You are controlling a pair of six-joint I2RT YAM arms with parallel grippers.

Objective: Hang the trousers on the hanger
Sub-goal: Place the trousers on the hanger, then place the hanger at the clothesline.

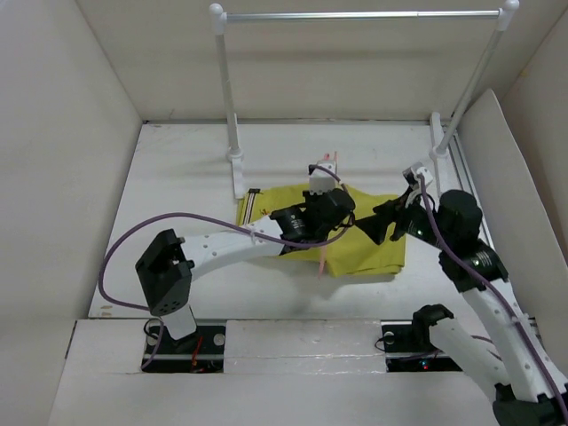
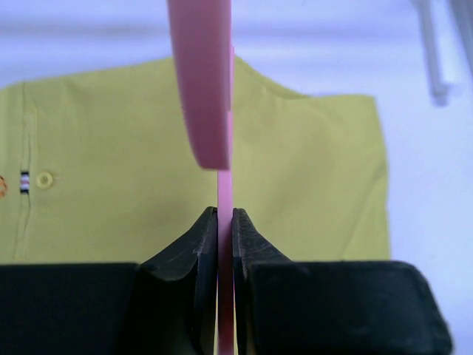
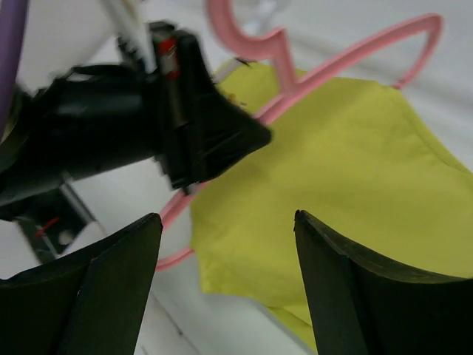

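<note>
The mustard yellow trousers lie folded flat on the white table, striped waistband at the left. My left gripper hovers over them, shut on the thin pink hanger, which it holds edge-on and upright. In the left wrist view the fingers pinch the hanger above the trousers. My right gripper is open and empty just right of the left one. Its wrist view shows the trousers, the hanger and the left gripper beyond its spread jaws.
A rack with white posts and a metal rail stands at the back of the table. White walls enclose the table on the left, back and right. The left arm's purple cable loops over the table's left part.
</note>
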